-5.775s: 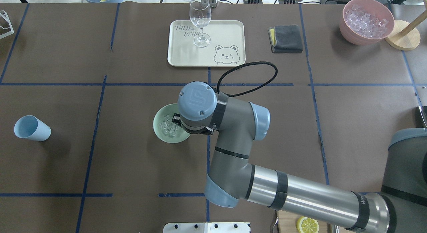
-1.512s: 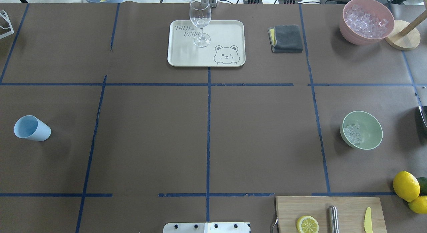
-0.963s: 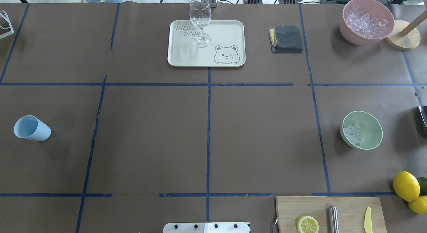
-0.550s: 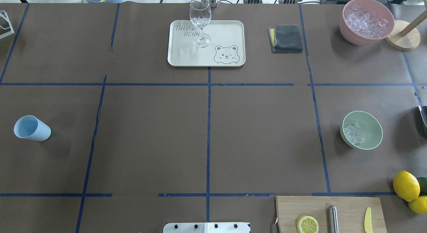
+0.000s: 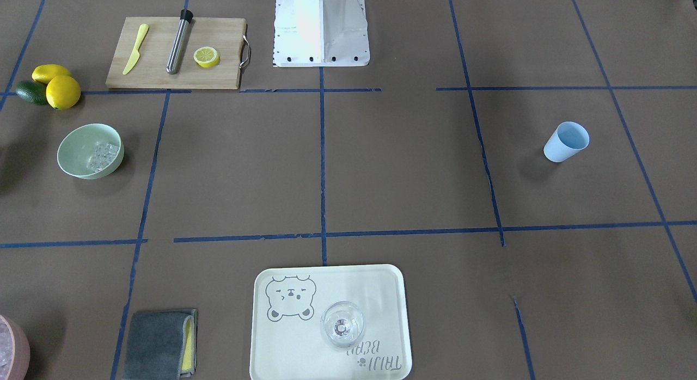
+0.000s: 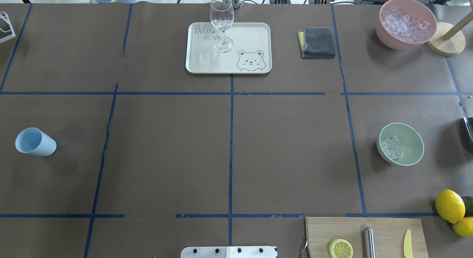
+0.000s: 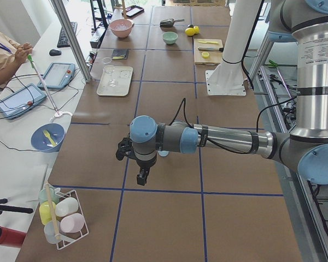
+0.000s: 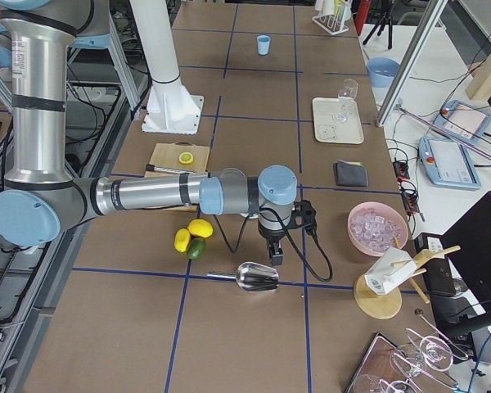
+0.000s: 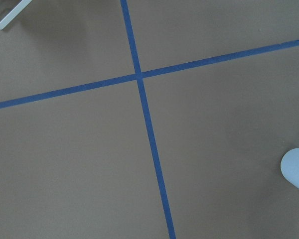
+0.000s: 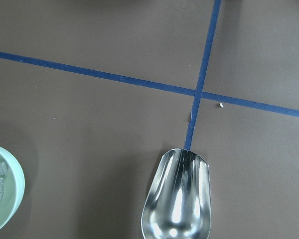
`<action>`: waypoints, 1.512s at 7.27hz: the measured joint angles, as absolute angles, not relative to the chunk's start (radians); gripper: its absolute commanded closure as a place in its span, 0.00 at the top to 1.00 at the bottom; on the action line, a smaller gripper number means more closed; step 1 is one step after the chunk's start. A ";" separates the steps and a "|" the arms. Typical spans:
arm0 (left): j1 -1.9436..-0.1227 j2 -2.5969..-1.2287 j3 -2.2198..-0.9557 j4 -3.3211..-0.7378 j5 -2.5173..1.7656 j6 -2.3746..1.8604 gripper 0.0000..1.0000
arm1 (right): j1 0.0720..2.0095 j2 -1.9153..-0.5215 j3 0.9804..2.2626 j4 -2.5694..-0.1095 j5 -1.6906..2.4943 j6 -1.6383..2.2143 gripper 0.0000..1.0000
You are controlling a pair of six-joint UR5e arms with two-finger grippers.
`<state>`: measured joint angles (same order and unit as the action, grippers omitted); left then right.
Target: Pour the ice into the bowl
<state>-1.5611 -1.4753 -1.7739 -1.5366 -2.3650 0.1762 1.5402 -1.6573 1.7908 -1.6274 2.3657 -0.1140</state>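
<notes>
The mint-green bowl (image 6: 409, 145) stands upright at the right of the table, with a small heap of clear ice (image 6: 391, 147) inside it. It also shows in the front view (image 5: 76, 151) with the ice (image 5: 102, 153), and at the left edge of the right wrist view (image 10: 10, 199). My right gripper (image 8: 275, 255) hangs over the table near the bowl, shown only in the exterior right view. My left gripper (image 7: 142, 179) hangs over the table's left end, shown only in the exterior left view. I cannot tell whether either is open or shut.
A light blue cup (image 6: 36, 141) stands at the left. A metal scoop (image 10: 179, 199) lies empty below my right wrist. A pink bowl (image 6: 384, 32) full of ice is at the back right. A tray (image 6: 251, 40) with a wine glass (image 6: 221, 21), a grey cloth (image 6: 317, 42), a cutting board (image 6: 384, 232) and lemons (image 6: 449, 205) are also on the table.
5.8 s ago my right arm was over the bowl at the table's centre. Now the bowl stands at the right, with the arm out of the overhead view. Nothing has moved in the last 1.5 s.
</notes>
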 measured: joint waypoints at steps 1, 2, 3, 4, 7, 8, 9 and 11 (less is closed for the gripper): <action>-1.561 -1.470 -1.767 -1.533 -2.364 0.176 1.00 | 1.539 -1.658 1.796 -1.629 2.362 -0.111 1.00; -1.561 -1.465 -1.760 -1.532 -2.364 0.175 1.00 | 1.539 -1.658 1.798 -1.630 2.361 -0.109 1.00; -1.562 -1.462 -1.752 -1.531 -2.365 0.172 1.00 | 1.538 -1.658 1.799 -1.632 2.363 -0.108 1.00; -1.562 -1.462 -1.742 -1.531 -2.365 0.170 1.00 | 1.538 -1.658 1.800 -1.633 2.366 -0.107 1.00; -1.563 -1.460 -1.724 -1.528 -2.365 0.166 1.00 | 1.537 -1.665 1.798 -1.634 2.362 -0.108 1.00; -1.562 -1.461 -1.718 -1.528 -2.365 0.166 1.00 | 1.535 -1.673 1.796 -1.634 2.357 -0.109 1.00; -1.562 -1.463 -1.712 -1.529 -2.365 0.166 1.00 | 1.534 -1.686 1.794 -1.634 2.353 -0.110 1.00; -1.562 -1.464 -1.714 -1.529 -2.368 0.166 1.00 | 1.530 -1.724 1.791 -1.635 2.334 -0.112 1.00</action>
<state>-1.5618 -1.4640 -1.7136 -1.5293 -2.3677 0.1657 1.5296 -1.7241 1.7907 -1.6347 2.3341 -0.1123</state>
